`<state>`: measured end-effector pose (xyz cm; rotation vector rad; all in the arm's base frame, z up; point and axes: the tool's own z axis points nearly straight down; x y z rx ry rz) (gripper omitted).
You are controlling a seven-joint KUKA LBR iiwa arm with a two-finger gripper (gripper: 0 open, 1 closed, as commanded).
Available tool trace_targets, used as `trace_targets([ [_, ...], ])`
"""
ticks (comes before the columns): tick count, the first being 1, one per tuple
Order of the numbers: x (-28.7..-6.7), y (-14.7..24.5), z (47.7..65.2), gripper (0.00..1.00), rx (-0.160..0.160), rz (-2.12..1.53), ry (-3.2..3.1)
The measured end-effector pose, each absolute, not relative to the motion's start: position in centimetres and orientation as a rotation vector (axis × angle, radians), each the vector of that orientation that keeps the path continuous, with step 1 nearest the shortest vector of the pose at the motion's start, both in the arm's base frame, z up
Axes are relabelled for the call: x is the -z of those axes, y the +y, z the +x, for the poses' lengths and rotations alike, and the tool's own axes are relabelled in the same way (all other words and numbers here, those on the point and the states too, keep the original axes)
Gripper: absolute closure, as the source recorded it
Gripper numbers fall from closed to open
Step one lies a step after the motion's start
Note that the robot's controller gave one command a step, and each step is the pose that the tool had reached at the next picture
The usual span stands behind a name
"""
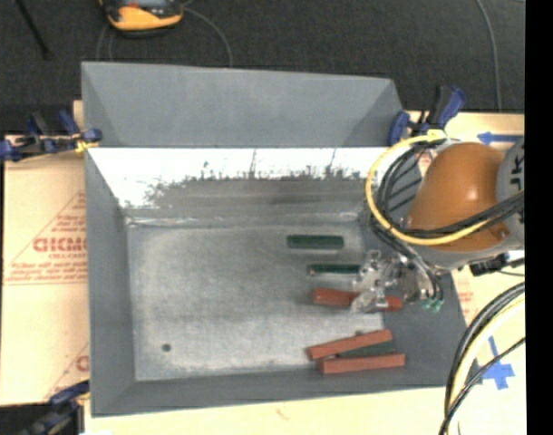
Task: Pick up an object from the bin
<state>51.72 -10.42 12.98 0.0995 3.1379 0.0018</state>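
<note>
Red-brown flat bar (332, 297) lies right of centre on the scuffed floor of the grey metal bin (213, 315), one end beneath my gripper (378, 290); whether the gripper is open or closed I cannot tell.

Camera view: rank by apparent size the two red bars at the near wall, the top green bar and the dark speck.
1. tilted red bar and lowest red bar: look alike, not ranked.
2. top green bar.
3. dark speck.
</note>
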Motion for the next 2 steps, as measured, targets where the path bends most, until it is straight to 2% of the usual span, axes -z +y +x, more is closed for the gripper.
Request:
trace_targets([
  [2,-15.8,-10.5,51.8,1.00,0.000,0.103,3.137],
])
